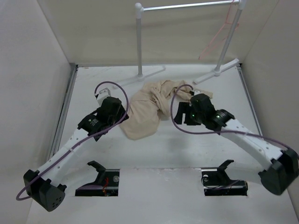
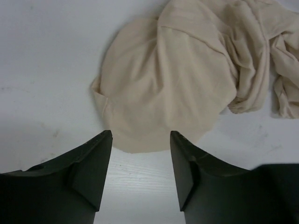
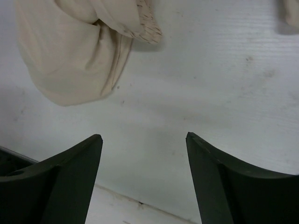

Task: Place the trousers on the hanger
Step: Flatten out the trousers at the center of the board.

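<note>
Left pincer (image 2: 141, 135) is gaping wide with nothing in it, tips just short of the rounded near edge of the trousers (image 1: 148, 112). Right pincer (image 3: 143, 135) is even wider and empty, over bare bench (image 1: 163, 154) with the cloth off to one side.

The trousers sit in a crumpled heap mid-bench, a bit toward the far edge, between the two arms. The legs are twisted together, and I honestly can't tell where the waistband is.

My worry is that a pinch on that smooth flap catches only one layer, so the whole lump drags along instead of opening up.

The hanger (image 1: 215, 37) dangles off the rail at the far right corner, well apart from the cloth. It's thin wire hanging free, so I'd guess a nudge sets it swinging or knocks it off.

The white rack (image 1: 139, 42) has feet splayed along the far edge, close to the heap, so a lifted leg could snag there. The purple cables (image 1: 117, 93) also loop right beside the fabric.
</note>
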Controlling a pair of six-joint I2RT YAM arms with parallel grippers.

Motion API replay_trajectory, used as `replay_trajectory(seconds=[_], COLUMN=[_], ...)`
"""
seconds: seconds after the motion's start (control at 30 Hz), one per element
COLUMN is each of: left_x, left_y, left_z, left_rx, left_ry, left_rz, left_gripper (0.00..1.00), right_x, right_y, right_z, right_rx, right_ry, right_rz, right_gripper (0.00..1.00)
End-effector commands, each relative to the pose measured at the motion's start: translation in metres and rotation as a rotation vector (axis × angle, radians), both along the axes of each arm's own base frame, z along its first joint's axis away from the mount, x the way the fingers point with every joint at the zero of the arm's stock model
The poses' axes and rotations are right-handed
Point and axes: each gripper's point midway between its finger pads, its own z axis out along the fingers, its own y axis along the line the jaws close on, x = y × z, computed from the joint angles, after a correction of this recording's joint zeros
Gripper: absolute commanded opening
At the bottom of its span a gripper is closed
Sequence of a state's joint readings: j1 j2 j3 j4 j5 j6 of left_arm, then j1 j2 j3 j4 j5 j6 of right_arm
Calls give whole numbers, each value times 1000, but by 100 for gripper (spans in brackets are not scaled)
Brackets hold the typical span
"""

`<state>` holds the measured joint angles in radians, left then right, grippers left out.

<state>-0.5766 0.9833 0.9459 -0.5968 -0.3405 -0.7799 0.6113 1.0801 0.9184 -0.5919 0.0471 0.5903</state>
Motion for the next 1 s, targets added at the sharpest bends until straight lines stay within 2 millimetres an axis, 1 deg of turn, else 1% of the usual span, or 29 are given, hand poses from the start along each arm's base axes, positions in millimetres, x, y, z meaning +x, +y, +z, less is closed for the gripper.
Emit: replay_trajectory(seconds=[0.0, 0.07, 0.1, 0.2, 0.3, 0.33, 0.37, 0.4, 0.43, 0.47, 0.53, 0.57, 0.63, 0.67, 0.7, 0.73, 0.77, 0.8, 0.83, 0.87, 0.9, 0.93, 0.97], left_x=[-15, -21, -23, -30, -35, -36, -36, -36, -36, -37, -36, -36, -35, -35, -34, -33, -32, -31, -29, -26, -22, -18, -15], left_y=[8, 10, 10, 14, 19, 20, 22, 24, 27, 29, 36, 41, 53, 60, 68, 76, 84, 93, 98, 103, 106, 109, 110], left_z=[-16, -23, -26, -35, -40, -41, -41, -41, -41, -42, -45, -47, -50, -51, -51, -49, -48, -45, -42, -38, -32, -27, -21], left_rx=[5, 8, 8, 3, -9, -14, -17, -18, -19, -19, -16, -15, -19, -25, -35, -47, -60, -80, -94, -117, -143, -166, -184], left_ry=[57, 76, 82, 105, 111, 110, 108, 106, 105, 106, 109, 113, 120, 120, 115, 106, 97, 87, 77, 67, 56, 43, 34], left_rz=[10, 11, 9, 15, 28, 31, 38, 46, 53, 63, 88, 108, 161, 196, 235, 274, 313, 354, 378, 405, 424, 435, 440], left_gripper=[54, 58, 60, 62, 62, 62, 62, 62, 62, 62, 63, 63, 63, 64, 64, 64, 65, 65, 65, 65, 65, 65, 65], right_x=[47, 66, 78, 110, 133, 140, 147, 151, 155, 157, 143, 134, 105, 89, 76, 53, 38, 18, -2, -18, -31, -40, -43], right_y=[43, 59, 63, 78, 94, 98, 101, 105, 107, 110, 127, 131, 138, 138, 137, 133, 128, 120, 109, 97, 84, 71, 63], right_z=[17, 6, 0, -13, -31, -37, -40, -35, -22, 1, 61, 98, 180, 226, 260, 317, 350, 391, 428, 458, 480, 494, 498], right_rx=[28, 6, -12, -26, -44, -51, -59, -54, -38, -6, 50, 76, 156, 205, 246, 320, 366, 431, 496, 556, 603, 636, 648], right_ry=[-128, -115, -117, -120, -109, -102, -102, -111, -136, -173, -262, -312, -406, -466, -510, -589, -636, -702, -765, -818, -860, -889, -899], right_rz=[94, 125, 124, 128, 148, 151, 147, 138, 125, 117, 157, 175, 219, 238, 252, 272, 279, 288, 294, 292, 286, 270, 250], right_gripper=[80, 79, 79, 79, 76, 70, 53, 33, 16, 7, 3, 3, 3, 3, 3, 4, 4, 5, 5, 5, 6, 6, 6])
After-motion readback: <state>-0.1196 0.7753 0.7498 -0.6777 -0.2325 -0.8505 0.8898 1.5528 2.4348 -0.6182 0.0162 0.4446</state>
